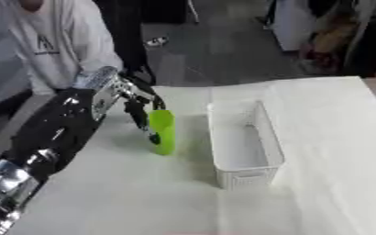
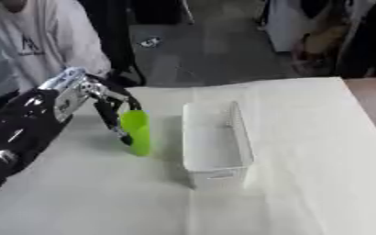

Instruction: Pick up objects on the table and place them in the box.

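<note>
A tall lime-green cup stands upright on the white table, just left of the white plastic box. My left hand comes in from the left and wraps its black fingers around the cup's upper half, with the thumb on its near side. The cup's base rests on or very near the tabletop. The box looks empty inside. My right hand shows in no view.
A person in a white shirt sits at the table's far left edge. Dark floor lies beyond the far edge. White tabletop stretches to the right of the box and in front of it.
</note>
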